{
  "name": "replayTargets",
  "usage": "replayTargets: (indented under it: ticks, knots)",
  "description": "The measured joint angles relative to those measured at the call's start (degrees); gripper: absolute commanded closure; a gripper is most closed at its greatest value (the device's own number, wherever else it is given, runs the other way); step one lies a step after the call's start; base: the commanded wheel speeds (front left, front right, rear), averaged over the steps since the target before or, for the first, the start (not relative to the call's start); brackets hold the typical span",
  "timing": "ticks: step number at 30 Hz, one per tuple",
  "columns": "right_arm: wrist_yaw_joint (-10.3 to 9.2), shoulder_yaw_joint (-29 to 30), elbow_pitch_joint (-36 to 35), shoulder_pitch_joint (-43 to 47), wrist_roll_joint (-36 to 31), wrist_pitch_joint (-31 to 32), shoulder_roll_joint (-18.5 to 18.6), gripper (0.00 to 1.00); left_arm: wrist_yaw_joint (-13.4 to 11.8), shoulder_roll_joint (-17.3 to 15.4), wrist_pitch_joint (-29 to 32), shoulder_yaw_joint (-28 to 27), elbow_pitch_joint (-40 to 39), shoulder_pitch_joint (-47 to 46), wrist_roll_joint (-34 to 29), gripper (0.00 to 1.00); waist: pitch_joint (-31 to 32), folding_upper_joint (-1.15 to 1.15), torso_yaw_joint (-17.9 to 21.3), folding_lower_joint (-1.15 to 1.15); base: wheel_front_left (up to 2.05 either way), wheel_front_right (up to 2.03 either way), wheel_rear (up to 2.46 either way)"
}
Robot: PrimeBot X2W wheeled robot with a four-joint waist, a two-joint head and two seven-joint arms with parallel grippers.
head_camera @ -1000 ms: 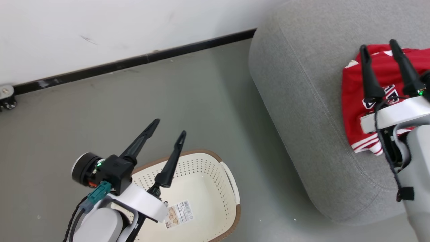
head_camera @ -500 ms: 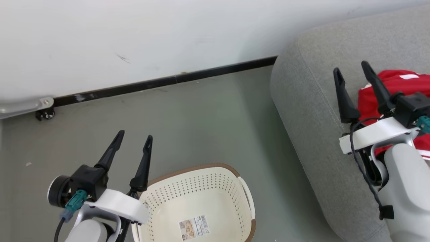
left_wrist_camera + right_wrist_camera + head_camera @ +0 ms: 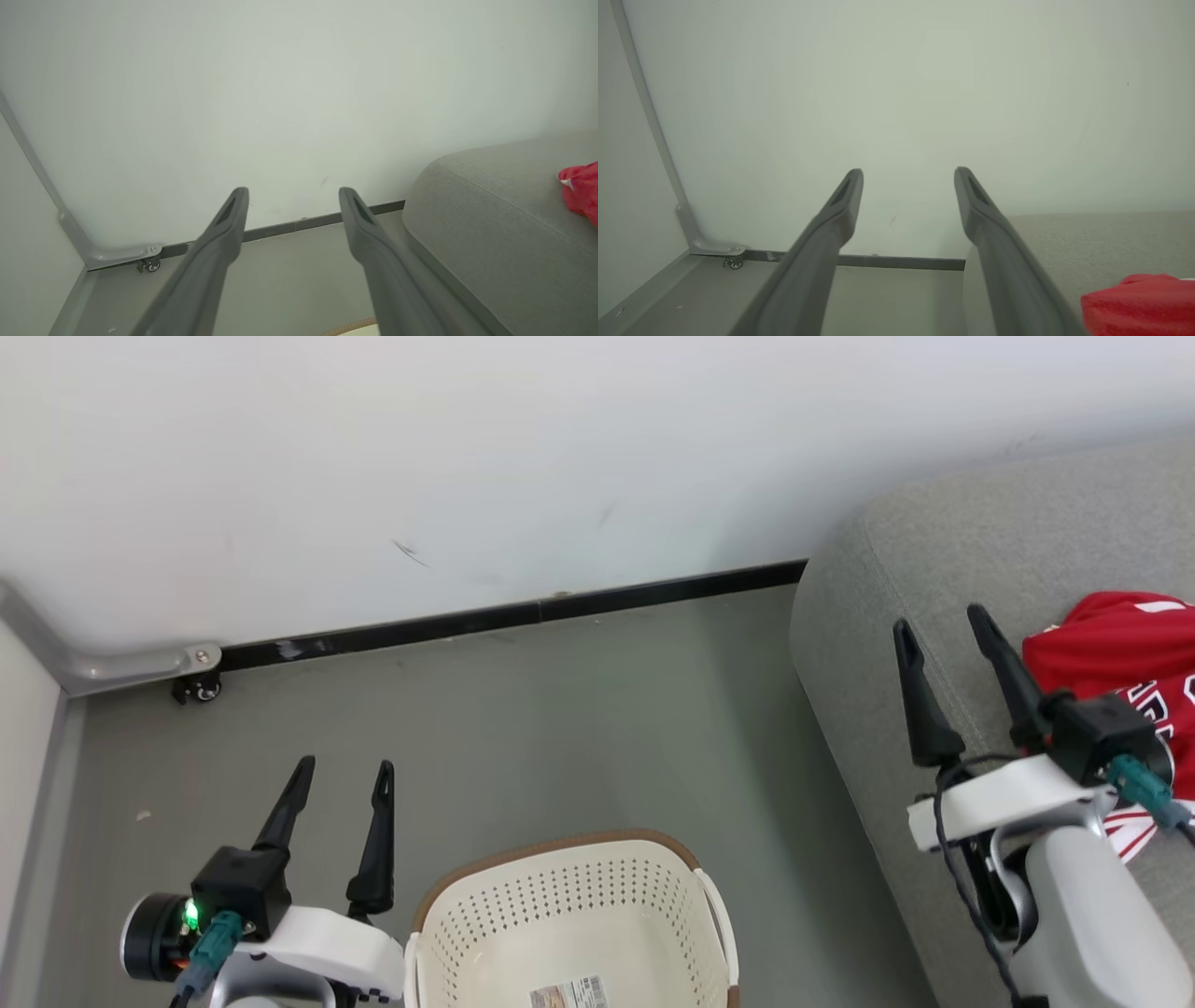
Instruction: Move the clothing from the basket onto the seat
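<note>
1. Grey floor [image 3: 560, 728] meets white wall [image 3: 560, 448] at a black skirting strip [image 3: 523, 613].
2. Brown-rimmed cream-white perforated plastic basket [image 3: 560, 847] stands on the floor, with a printed label [image 3: 569, 995] inside.
3. White-striped bright red fabric clothing [image 3: 1111, 653] lies on the light grey upholstered sofa [image 3: 980, 523]; head view shows dark-outlined white lettering, wrist views a plain red fold.
4. Left gripper [image 3: 344, 767]: fingers spread, holding nothing, beside the basket.
5. Right gripper [image 3: 939, 619]: spread, holding nothing — over the sofa edge, just beside the clothing.

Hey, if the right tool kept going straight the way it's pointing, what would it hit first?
Probably the white wall: the right tool aims at it above the black baseboard, and the way looks free up to it, though depth is unclear.
</note>
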State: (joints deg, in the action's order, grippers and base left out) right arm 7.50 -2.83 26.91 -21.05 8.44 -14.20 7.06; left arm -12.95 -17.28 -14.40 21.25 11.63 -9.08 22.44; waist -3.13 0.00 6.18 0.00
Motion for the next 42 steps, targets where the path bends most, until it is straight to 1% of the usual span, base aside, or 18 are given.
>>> replayTargets:
  ticks: [7,19,23,27,32,34,42]
  knots:
    - [0.00,1.24,-0.47,5.81,-0.47,0.00,-2.55,0.00,-1.02,1.46,0.00,0.22,0.23,2.42,-1.00,0.00,2.15,0.00,-1.25,0.00,0.00,0.00,0.00]
    - [0.00,4.54,-2.11,13.08,-2.52,1.64,-3.91,0.00,-1.72,2.90,0.00,0.33,-0.05,4.79,-1.88,0.00,4.57,0.00,-2.84,0.00,0.00,0.00,0.00]
    - [0.00,5.20,-2.87,14.35,-3.03,2.34,-4.16,0.00,-1.83,2.92,0.00,0.36,-0.03,5.48,-2.50,0.00,4.94,0.00,-3.16,0.00,0.00,0.00,0.00]
    - [0.00,5.71,-3.90,15.13,-3.63,3.18,-4.26,0.00,-3.02,3.11,0.00,0.13,0.03,5.53,-3.01,0.00,5.12,0.00,-3.40,0.00,0.00,0.00,0.00]
    - [0.00,5.89,-5.30,15.19,-4.25,3.77,-4.32,0.00,-3.21,3.43,0.00,-0.16,0.48,5.53,-3.01,0.00,5.21,0.00,-3.72,0.00,0.00,0.00,0.00]
    - [0.00,6.00,-5.86,15.21,-4.52,4.19,-4.33,0.00,-3.65,3.60,0.00,-0.42,0.62,5.53,-3.01,0.00,5.22,0.00,-3.85,0.00,0.00,0.00,0.00]
    - [0.00,4.94,-6.73,16.55,-1.98,4.71,-4.35,0.00,-4.22,3.74,0.00,-1.70,1.38,5.53,-2.99,0.00,5.29,0.00,-4.13,0.00,0.00,0.00,0.00]
